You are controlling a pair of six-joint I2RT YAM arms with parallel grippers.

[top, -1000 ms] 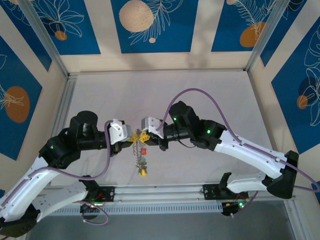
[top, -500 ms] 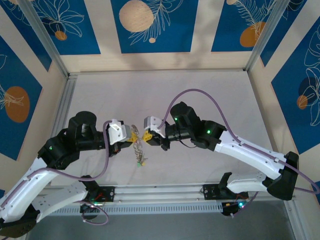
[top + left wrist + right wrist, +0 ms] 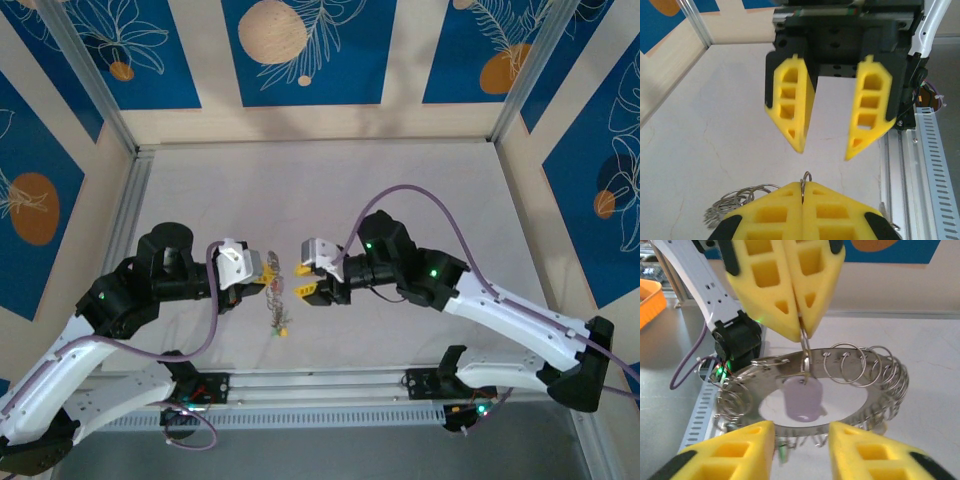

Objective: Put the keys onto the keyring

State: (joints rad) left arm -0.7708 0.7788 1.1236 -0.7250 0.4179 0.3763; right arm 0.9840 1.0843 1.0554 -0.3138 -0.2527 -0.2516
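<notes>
The left jaws were seen fully shut in the left wrist view, their yellow fingers (image 3: 840,216) pressed flat together, and a small wire ring (image 3: 805,179) was pinched upright at the seam between the tips. The right jaws were held partly open directly opposite, and nothing was gripped or touched by them. From the right wrist view the same pinch was shown from the far side. There the keyring (image 3: 879,371), a grey metal band fringed with wire loops (image 3: 850,362), was hung at a tilt from the pinched ring, high over the pale surface (image 3: 935,390). Its lower edge was clear of the surface. A lilac key (image 3: 802,397) was hung just below the pinch, in front of the keyring's open middle. The band and the lilac key were made out from the right wrist view, whereas from the left wrist view a bunch of wire loops was seen beside the shut fingers, together with the gap of the right jaws. From above, the left arm (image 3: 130,290) and the right arm (image 3: 500,300) were seen meeting near the middle of the surface, with the jaws facing each other and just apart. The keyring was seen trailing from the left jaws toward the near edge, and the keys (image 3: 283,328), green and yellow, were bunched at its lower end.
</notes>
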